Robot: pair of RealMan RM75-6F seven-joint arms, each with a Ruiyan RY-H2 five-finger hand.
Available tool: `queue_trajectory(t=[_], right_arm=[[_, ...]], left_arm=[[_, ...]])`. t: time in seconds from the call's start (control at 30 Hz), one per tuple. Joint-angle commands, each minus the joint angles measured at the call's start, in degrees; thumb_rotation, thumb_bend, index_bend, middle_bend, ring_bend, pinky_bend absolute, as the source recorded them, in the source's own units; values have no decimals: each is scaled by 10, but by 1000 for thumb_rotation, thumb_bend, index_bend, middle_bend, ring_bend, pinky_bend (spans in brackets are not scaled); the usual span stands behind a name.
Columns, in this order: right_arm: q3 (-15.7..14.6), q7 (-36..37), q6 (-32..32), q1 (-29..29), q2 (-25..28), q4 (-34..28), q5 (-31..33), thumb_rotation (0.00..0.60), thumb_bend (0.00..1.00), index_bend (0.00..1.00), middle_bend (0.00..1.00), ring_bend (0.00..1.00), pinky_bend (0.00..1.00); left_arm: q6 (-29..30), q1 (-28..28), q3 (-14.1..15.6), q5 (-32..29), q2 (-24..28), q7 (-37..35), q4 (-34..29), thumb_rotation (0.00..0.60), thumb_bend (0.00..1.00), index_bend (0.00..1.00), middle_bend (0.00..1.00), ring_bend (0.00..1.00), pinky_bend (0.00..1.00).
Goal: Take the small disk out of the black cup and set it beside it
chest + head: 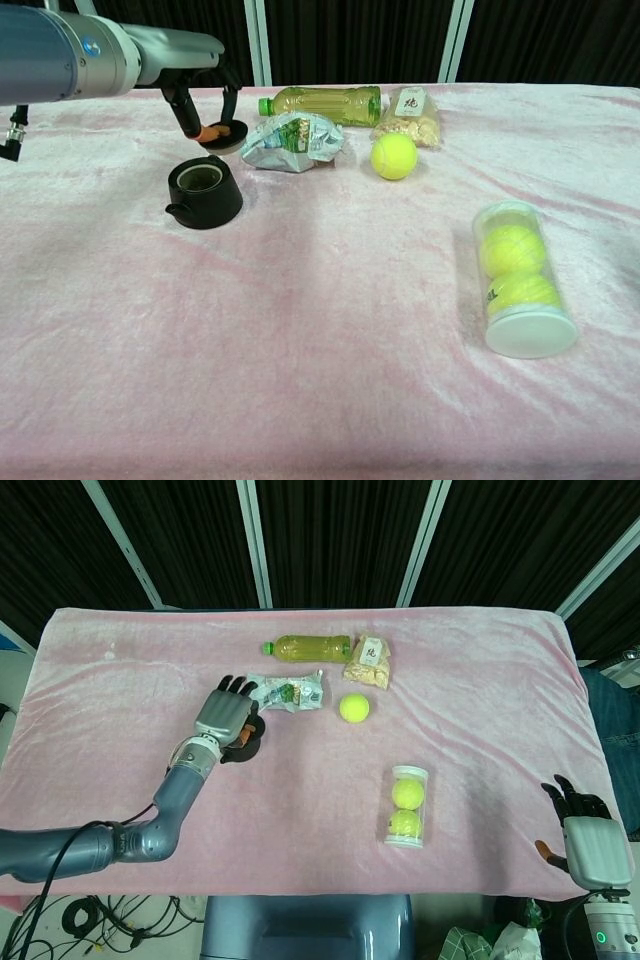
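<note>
The black cup point(203, 190) stands upright on the pink cloth at the left, its mouth showing. My left hand point(205, 100) hovers above and just behind it, pinching the small dark disk point(229, 136) between an orange-tipped thumb and a finger, clear of the cup. From the head camera the left hand point(227, 713) covers most of the cup point(250, 744), and the disk shows partly beside the hand, under the thumb. My right hand point(586, 832) hangs off the table's near right corner, fingers apart and holding nothing.
Behind the cup lie a crumpled foil packet point(290, 141), a green tea bottle point(320, 103) and a snack bag point(408, 117). A loose tennis ball point(394, 156) sits mid-table. A clear tube of tennis balls point(515, 279) lies at the right.
</note>
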Motion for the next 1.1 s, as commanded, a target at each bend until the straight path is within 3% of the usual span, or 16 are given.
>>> queue_trajectory(t=[0.03, 0.13, 0.27, 0.63, 0.73, 0.9, 1.0, 1.1], right_arm=[[0, 0, -1, 0, 0, 0, 1, 600, 89, 193, 99, 263, 208], [1, 0, 1, 0, 0, -1, 1, 600, 91, 193, 99, 263, 208], [1, 1, 1, -1, 1, -2, 2, 600, 91, 193, 99, 263, 208], [2, 3, 1, -1, 2, -2, 4, 600, 91, 193, 99, 263, 208], [2, 3, 2, -1, 3, -2, 2, 600, 91, 193, 99, 263, 208], [2, 3, -1, 0, 3, -3, 4, 600, 92, 193, 99, 263, 208], [2, 3, -1, 0, 3, -3, 4, 600, 91, 193, 99, 263, 208], [2, 3, 0, 0, 3, -3, 3, 600, 90, 193, 99, 263, 208]], left_arm=[[-8, 5, -8, 22, 3, -24, -17, 600, 418, 589, 122, 0, 0], [-40, 7, -5, 35, -5, -48, -23, 600, 418, 590, 122, 0, 0], [-76, -4, 24, 53, -34, -43, 1, 600, 418, 590, 123, 0, 0], [-74, -29, 81, 55, -119, 6, 79, 600, 378, 591, 123, 0, 0], [-69, -29, 83, 49, -133, 6, 92, 600, 283, 506, 109, 0, 0], [-61, -31, 74, 55, -138, -1, 92, 600, 111, 241, 73, 0, 0], [-67, -34, 71, 49, -135, -3, 87, 600, 49, 146, 53, 0, 0], [-65, -35, 65, 49, -135, -9, 82, 600, 36, 122, 47, 0, 0]])
